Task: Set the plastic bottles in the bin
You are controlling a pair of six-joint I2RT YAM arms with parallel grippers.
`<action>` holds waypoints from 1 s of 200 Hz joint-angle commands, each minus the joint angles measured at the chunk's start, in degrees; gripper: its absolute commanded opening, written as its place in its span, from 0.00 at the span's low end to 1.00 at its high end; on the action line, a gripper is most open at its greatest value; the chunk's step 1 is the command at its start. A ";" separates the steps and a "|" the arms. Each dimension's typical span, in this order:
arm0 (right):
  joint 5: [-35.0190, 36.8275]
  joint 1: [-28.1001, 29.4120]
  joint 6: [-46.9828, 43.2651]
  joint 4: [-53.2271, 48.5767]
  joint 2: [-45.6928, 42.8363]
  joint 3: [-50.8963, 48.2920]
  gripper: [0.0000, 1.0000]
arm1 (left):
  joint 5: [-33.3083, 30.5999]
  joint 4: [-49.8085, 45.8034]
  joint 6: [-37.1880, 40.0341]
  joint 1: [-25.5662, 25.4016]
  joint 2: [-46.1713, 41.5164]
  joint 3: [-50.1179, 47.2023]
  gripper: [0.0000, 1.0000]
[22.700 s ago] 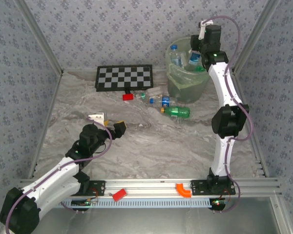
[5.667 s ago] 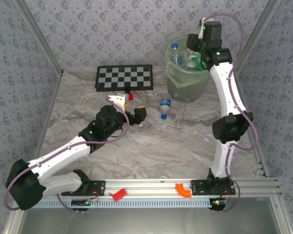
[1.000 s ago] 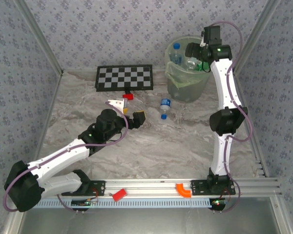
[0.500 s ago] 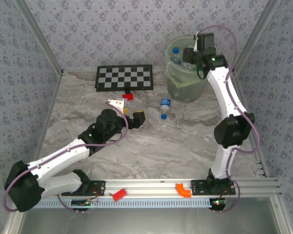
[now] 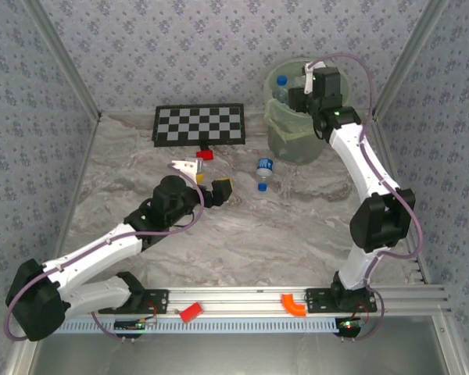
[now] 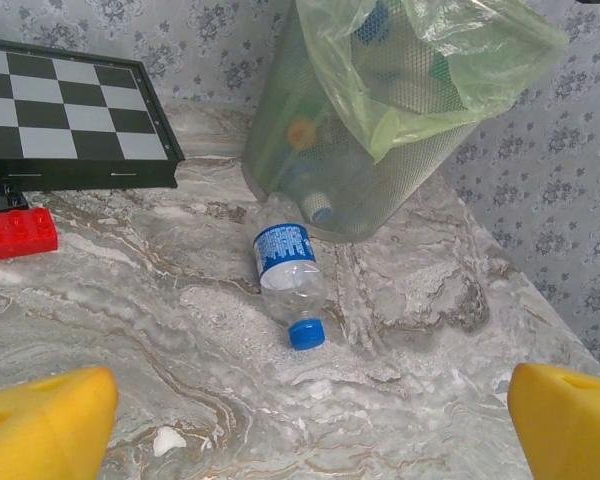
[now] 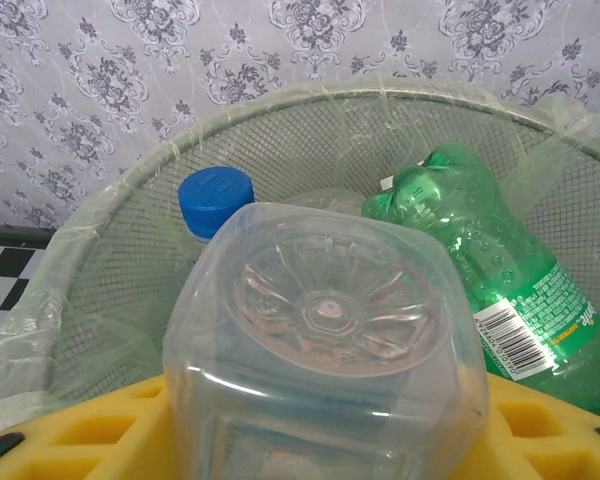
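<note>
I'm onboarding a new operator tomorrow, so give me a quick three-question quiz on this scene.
1. True or false: the left gripper is open.
2. The cap of the clear bottle lying on the table is: A red, B blue, C yellow.
3. How many bottles lie on the table, outside the bin?
Key: 1 true; 2 B; 3 one.
</note>
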 commanded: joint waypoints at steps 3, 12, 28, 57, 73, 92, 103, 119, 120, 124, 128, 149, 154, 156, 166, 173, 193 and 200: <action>-4.56 -3.42 2.97 -3.85 0.37 -0.63 0.54 | -0.14 1.08 -0.48 -0.25 -1.51 -0.60 1.00; -6.80 -4.59 3.74 -4.34 0.83 0.02 0.54 | -0.20 1.23 -0.48 -0.23 -1.49 -0.70 1.00; -10.63 -4.50 3.13 -8.49 2.91 2.65 0.55 | -0.06 1.49 -0.61 -0.27 -1.13 -0.70 1.00; -9.87 -3.54 2.26 -13.19 5.24 6.92 0.58 | 0.21 1.64 -0.74 -0.23 -0.61 -0.52 1.00; -8.96 -4.02 4.42 -12.63 4.34 5.64 0.59 | 0.13 1.62 -0.74 -0.23 -0.87 -0.67 1.00; -8.90 -6.67 9.23 -13.61 4.66 6.31 0.58 | -0.17 1.60 -0.78 -0.23 -1.22 -1.07 1.00; -9.28 -7.62 9.93 -13.44 4.89 7.01 0.60 | -0.22 1.66 -0.70 -0.23 -1.29 -1.21 1.00; -8.63 -7.18 8.71 -13.33 4.19 7.18 0.68 | -0.29 1.62 -0.57 -0.27 -1.22 -1.12 1.00; -8.59 -7.12 8.62 -13.30 4.12 7.17 0.68 | -0.33 1.65 -0.57 -0.25 -1.23 -1.12 1.00; -8.25 -6.87 8.18 -13.11 3.84 7.16 0.69 | -0.29 1.67 -0.56 -0.25 -1.15 -1.02 1.00; -8.00 -6.81 8.01 -12.97 3.54 7.08 0.70 | -0.21 1.63 -0.54 -0.24 -1.03 -0.95 1.00; -8.66 -7.39 9.49 -12.86 1.71 6.98 0.74 | -0.08 1.61 -0.56 -0.28 -0.86 -0.78 1.00; -8.44 -7.76 10.18 -12.84 1.20 6.98 0.74 | -0.08 1.59 -0.61 -0.23 -0.88 -0.79 1.00; -8.35 -7.90 10.41 -12.81 1.06 6.92 0.74 | -0.10 1.58 -0.57 -0.23 -0.88 -0.82 1.00; -8.08 -8.56 11.21 -12.14 -0.03 6.55 0.75 | -0.11 1.71 -0.56 -0.28 -0.96 -0.90 1.00; -6.85 -8.90 11.54 -11.46 -0.96 6.07 0.75 | -0.11 1.73 -0.63 -0.23 -1.05 -0.94 1.00; -4.58 -9.47 12.13 -10.02 -3.68 4.26 0.81 | -0.17 1.74 -0.70 -0.25 -1.12 -1.13 1.00; -3.24 -9.55 12.06 -9.57 -4.62 3.85 0.83 | -0.22 1.75 -0.74 -0.28 -1.10 -1.22 1.00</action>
